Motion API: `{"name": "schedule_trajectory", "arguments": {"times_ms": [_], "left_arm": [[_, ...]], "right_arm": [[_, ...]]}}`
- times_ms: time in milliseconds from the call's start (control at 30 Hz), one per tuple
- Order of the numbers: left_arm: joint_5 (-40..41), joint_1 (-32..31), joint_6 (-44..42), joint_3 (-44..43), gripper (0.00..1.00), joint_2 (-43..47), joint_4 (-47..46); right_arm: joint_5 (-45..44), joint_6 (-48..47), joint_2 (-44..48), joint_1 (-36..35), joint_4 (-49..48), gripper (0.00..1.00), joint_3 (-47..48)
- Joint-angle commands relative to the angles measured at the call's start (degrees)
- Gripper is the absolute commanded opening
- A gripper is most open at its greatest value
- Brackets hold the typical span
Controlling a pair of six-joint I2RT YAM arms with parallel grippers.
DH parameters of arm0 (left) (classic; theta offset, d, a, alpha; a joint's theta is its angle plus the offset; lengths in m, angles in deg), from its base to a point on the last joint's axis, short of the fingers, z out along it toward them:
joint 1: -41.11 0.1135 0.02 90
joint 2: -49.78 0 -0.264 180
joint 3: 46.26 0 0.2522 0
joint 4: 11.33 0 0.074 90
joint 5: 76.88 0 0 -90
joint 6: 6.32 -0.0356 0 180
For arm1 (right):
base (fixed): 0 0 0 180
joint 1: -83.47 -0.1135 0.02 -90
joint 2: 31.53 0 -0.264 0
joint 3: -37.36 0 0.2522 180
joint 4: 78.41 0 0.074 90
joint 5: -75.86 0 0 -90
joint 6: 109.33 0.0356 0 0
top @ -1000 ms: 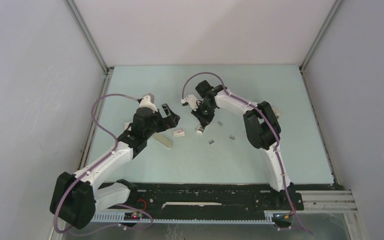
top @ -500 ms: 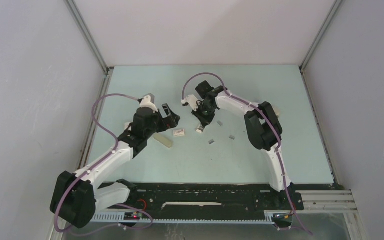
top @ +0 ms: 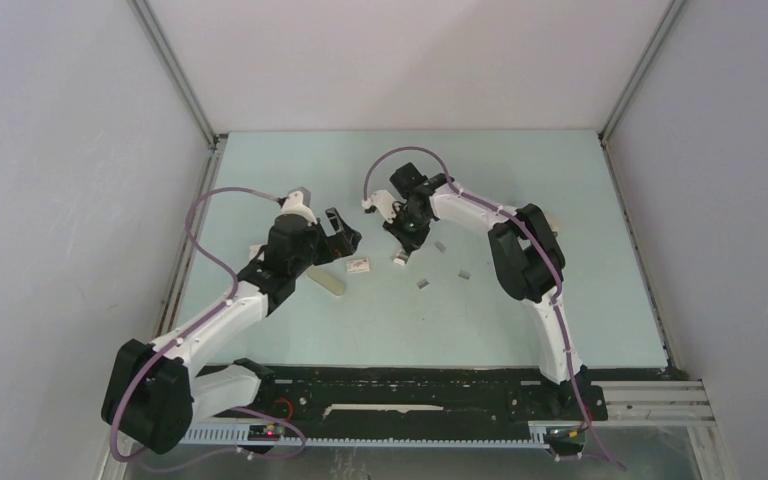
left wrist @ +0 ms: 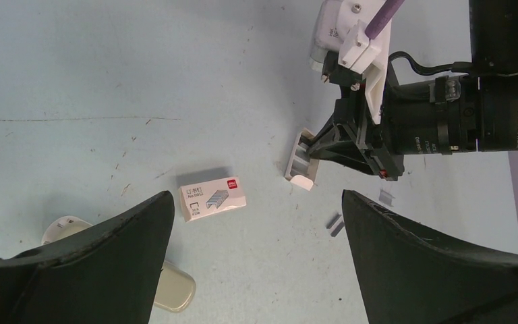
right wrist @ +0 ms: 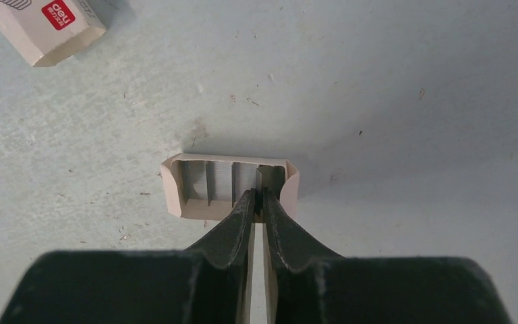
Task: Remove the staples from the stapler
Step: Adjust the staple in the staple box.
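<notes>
The left arm (top: 215, 322) and the right arm (top: 555, 330) are both white links joined by bulky black motor housings, and a purple cable (left wrist: 384, 15) runs along each. The left tool (left wrist: 257, 201) has broad black fingers (left wrist: 74, 263) with curved inner edges. The right tool (right wrist: 257, 196) has black fingers (right wrist: 233, 229) tapering to thin tips. At the right wrist, a black motor (left wrist: 492, 121) bears white DAMIAO lettering, beside a white bracket (left wrist: 367, 54) with a silver screw (left wrist: 355, 8).

staples (right wrist: 209, 182) inside open box (right wrist: 173, 192), printed box (top: 359, 266) left of it, loose strips (top: 424, 284) right
</notes>
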Motion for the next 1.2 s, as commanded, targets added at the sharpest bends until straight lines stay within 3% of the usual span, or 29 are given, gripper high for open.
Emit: {"name": "schedule_trajectory", "arguments": {"times_ms": [0,233,1167], "left_arm": [[-0.72,0.23,0.83,-0.13,1.00,-0.32,-1.89],[-0.79,0.21,0.84,-0.13,1.00,-0.50,-1.97],[-0.99,0.23,1.43,0.75,1.00,-0.09,-2.23]], "right_arm": [[-1.14,0.39,3.22,-0.51,-1.08,0.17,-0.70],[0.76,0.90,4.58,-0.42,-0.94,0.26,-1.22],[3.40,2.87,2.52,0.98,-0.85,0.23,0.37]]}}
